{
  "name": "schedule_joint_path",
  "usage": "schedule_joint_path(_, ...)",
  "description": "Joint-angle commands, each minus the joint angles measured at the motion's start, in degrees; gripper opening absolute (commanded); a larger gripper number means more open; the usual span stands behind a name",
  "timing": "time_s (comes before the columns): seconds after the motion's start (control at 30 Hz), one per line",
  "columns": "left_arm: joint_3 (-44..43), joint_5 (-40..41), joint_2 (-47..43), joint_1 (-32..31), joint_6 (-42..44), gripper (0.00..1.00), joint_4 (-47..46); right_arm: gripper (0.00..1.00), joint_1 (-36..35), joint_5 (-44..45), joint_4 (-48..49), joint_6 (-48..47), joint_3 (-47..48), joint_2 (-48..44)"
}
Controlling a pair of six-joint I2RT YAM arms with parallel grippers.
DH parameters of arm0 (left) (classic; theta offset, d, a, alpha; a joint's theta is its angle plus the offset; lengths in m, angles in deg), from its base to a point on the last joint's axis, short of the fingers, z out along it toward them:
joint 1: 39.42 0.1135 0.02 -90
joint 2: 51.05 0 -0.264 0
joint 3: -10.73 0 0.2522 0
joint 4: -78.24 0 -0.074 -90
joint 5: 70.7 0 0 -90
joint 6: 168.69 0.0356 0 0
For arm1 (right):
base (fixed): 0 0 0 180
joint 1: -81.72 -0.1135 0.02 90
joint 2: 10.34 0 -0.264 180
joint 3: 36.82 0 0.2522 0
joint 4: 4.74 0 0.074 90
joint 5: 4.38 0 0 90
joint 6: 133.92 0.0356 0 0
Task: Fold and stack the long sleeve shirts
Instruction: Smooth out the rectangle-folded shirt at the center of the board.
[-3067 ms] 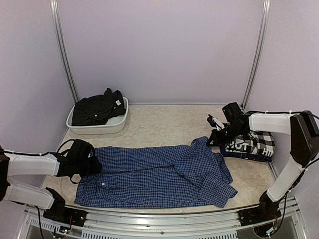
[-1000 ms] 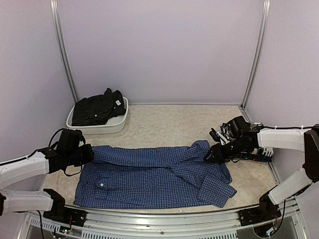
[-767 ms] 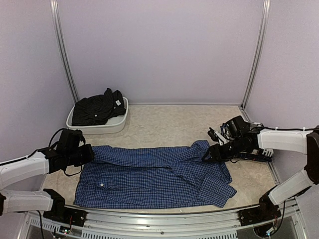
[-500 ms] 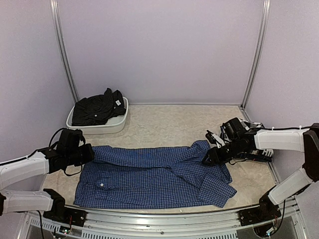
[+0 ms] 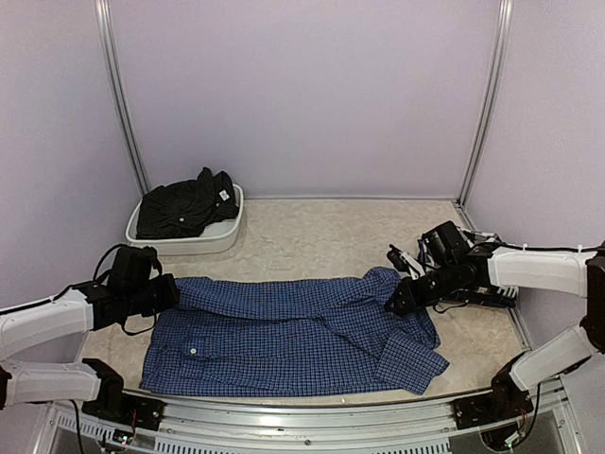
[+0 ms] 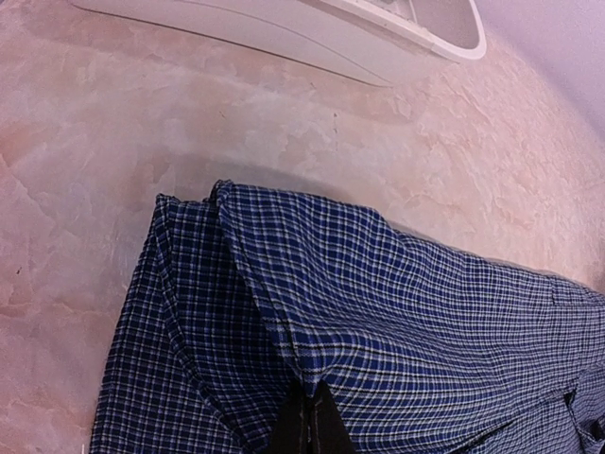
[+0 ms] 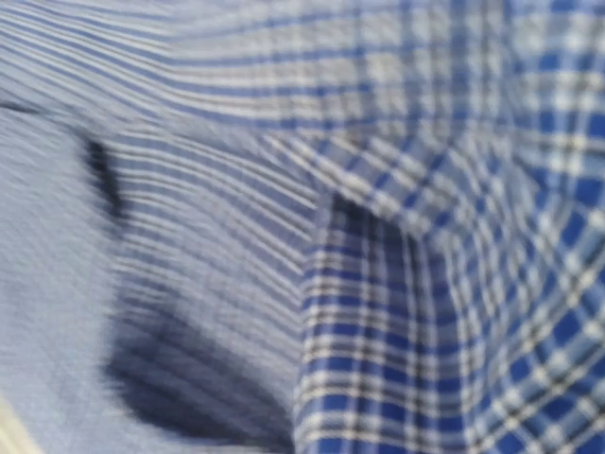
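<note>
Blue shirt (image 5: 293,331): you are pinching its edges with left hand (image 5: 173,288) and right hand (image 5: 394,304). Either thin pinch is risking slippage under uneven lifting, bunching cloth between them.

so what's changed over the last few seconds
The right gripper swung toward the near side to the far right edge of the blue shirt and closed on it. The left gripper closed on the shirt's left end and lifted it. The black shirt and tub are unmoved.
</note>
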Motion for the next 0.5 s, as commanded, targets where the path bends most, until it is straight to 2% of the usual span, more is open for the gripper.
schedule_joint_path(0.0,1.2,0.3,0.3,0.5,1.1,0.0,-1.3,0.0,-0.5,-6.4,-0.8,4.9,0.9,-6.5)
schedule_joint_path(0.23,1.4,2.5,0.0,0.6,1.1,0.0,-1.4,0.0,-0.5,-12.5,1.5,13.5,-2.4,-12.6)
schedule_joint_path(0.47,1.1,3.0,-1.3,0.7,1.2,0.0,-0.9,0.0,-0.4,-7.8,0.7,15.8,-6.8,-13.7)
